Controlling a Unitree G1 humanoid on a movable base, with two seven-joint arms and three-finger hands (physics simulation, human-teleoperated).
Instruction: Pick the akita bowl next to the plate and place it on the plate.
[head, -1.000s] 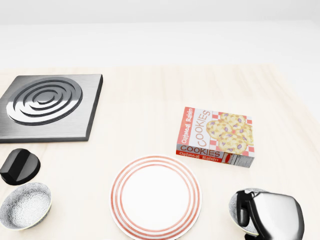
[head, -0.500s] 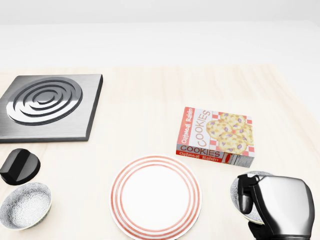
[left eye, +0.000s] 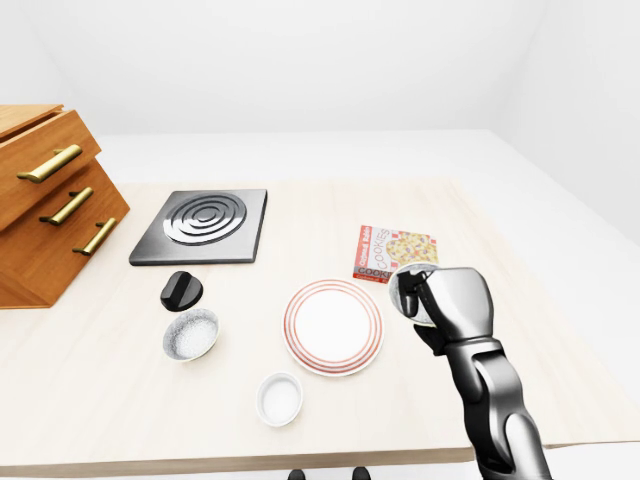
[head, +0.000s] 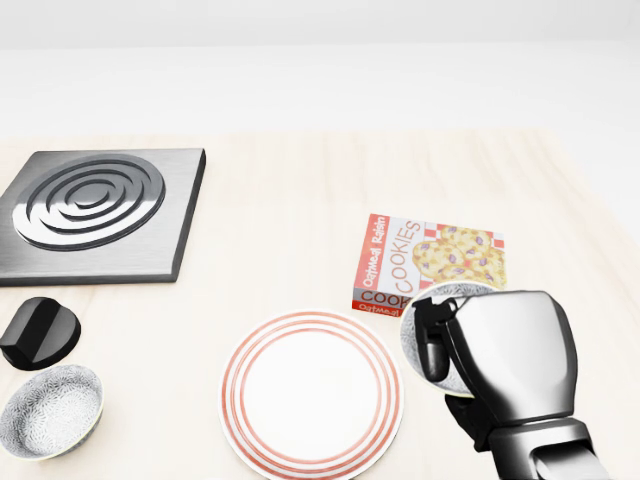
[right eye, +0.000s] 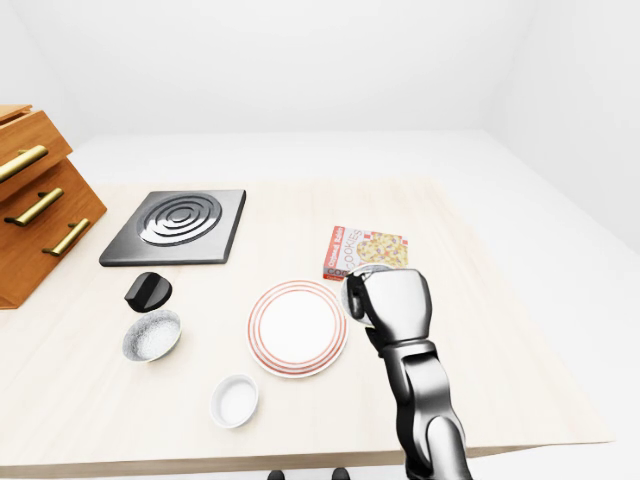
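Since a second ago the right hand (head: 510, 355) has carried the akita bowl (head: 412, 335) from well right of the plate (head: 312, 393) up and leftward in the head view, so that the bowl now sits just beside the plate's right rim, not yet over it. Its dark fingers (head: 433, 350) are curled over the bowl's rim and clamp it, with the bowl's speckled inside turned toward the plate. Bowl and hand cover the lower right corner of the cookie box (head: 430, 262), which lies on the worktop (head: 280, 200) above and right of the plate. Left of the plate stand a second speckled bowl (head: 50, 410) and a black knob (head: 40, 332); the burner plate (head: 95, 205) lies above and left of it. A small white dish (left eye: 280, 398) rests below the plate in the left-eye view.
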